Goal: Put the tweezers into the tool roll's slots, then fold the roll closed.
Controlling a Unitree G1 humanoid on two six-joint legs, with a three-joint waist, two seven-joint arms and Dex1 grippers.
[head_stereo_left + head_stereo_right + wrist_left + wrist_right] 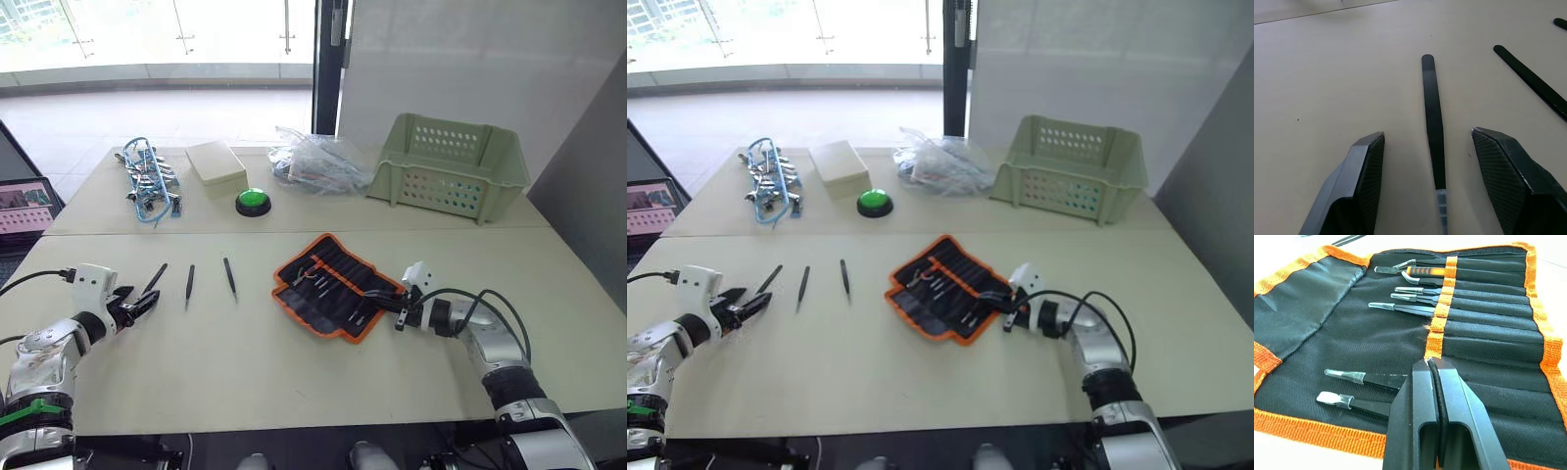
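Left fingers (1366, 181) splayed around a tweezer (1433, 127); right fingers (1437, 421) clenched, hiding roll (1352, 328) slots.

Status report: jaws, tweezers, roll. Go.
Left gripper jaws open, straddling a loose tweezer on the table. Right gripper jaws shut on the tool roll strap. Roll open, several tweezers slotted. Nothing blocking.

One pair of tweezers (1433, 117) lies on the worktop (294, 382) between the left gripper (1425, 181) fingers; two more lie to its right. The tool roll (333, 284) lies under the right gripper (1434, 382).
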